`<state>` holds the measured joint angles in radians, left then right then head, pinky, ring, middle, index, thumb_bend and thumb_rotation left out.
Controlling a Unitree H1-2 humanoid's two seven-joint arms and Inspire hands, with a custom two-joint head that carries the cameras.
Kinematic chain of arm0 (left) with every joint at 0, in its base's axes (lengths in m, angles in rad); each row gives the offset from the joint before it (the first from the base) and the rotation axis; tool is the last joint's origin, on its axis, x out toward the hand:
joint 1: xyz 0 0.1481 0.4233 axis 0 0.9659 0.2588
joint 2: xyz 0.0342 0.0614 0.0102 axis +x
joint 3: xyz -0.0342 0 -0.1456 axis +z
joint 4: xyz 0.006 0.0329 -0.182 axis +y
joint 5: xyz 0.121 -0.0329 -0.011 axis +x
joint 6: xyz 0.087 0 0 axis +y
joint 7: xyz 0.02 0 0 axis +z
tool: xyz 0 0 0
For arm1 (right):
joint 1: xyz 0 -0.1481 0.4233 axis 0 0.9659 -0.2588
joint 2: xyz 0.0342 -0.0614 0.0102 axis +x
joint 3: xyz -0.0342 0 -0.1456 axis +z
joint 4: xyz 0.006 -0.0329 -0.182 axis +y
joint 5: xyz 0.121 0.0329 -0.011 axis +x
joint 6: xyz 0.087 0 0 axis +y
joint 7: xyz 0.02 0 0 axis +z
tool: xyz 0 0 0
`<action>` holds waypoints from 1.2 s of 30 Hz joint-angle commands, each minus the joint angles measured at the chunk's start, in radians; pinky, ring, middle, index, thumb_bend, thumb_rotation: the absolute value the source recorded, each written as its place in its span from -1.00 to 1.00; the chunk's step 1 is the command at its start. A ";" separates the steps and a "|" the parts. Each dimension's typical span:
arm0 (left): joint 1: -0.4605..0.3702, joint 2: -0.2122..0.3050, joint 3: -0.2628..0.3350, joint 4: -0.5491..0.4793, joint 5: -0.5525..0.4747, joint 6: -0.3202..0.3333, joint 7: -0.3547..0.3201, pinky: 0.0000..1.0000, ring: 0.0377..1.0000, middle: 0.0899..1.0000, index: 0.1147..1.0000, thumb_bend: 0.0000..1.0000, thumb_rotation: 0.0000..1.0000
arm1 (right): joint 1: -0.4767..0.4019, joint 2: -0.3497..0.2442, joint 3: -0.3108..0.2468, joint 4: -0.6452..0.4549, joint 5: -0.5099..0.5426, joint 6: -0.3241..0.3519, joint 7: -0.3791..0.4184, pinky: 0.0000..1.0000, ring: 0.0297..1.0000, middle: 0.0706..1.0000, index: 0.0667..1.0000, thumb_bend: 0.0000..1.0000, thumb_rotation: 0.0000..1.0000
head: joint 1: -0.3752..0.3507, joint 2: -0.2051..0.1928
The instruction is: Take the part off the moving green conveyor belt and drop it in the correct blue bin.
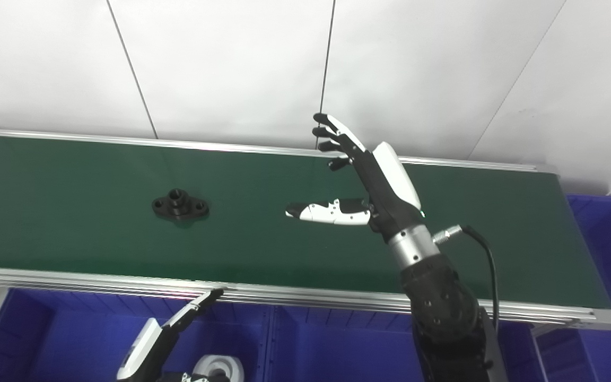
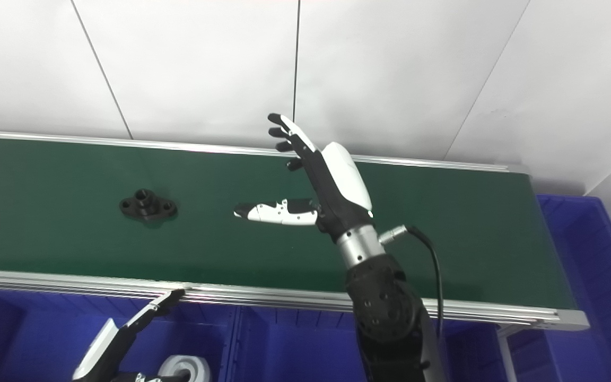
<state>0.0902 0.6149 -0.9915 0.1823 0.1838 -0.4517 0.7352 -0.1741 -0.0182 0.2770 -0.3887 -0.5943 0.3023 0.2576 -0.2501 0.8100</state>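
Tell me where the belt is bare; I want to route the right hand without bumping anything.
Belt is bare from the right hand to its right end, and between that hand and the black part. It is crowded near the front rail, where the left hand hangs over a blue bin.

Factory-style sorting station: green conveyor belt (image 1: 295, 249), blue bins (image 1: 311, 345), white panel wall (image 1: 231, 63).

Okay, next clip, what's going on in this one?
A black flanged part lies on the green conveyor belt, not yet picked. The right hand is held open above the belt, fingers spread, to the right of the part. The left hand sits low over the blue bins, near a white round part.
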 commanded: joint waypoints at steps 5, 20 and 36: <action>0.000 -0.010 0.026 -0.001 0.002 -0.018 -0.007 0.57 0.69 0.74 0.73 0.58 0.31 | -0.090 -0.009 0.010 0.067 0.009 0.000 0.011 0.44 0.62 0.72 0.84 0.66 -0.25 | 0.017 -0.016; 0.020 -0.013 0.000 0.022 0.036 -0.018 0.007 0.56 0.65 0.70 0.70 0.61 0.34 | -0.236 -0.041 0.130 0.295 -0.091 -0.041 0.010 0.41 0.62 0.73 0.81 0.66 -0.25 | 0.117 -0.074; 0.030 -0.024 -0.055 0.056 0.057 -0.018 0.071 0.50 0.60 0.66 0.66 0.65 0.28 | -0.302 -0.041 0.187 0.418 -0.086 -0.040 0.020 0.39 0.62 0.73 0.81 0.67 -0.21 | 0.274 -0.152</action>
<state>0.1267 0.5859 -1.0440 0.2427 0.2306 -0.4517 0.7889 -0.4263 -0.0681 0.4630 0.0373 -0.6790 0.2970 0.2923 0.0228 0.6597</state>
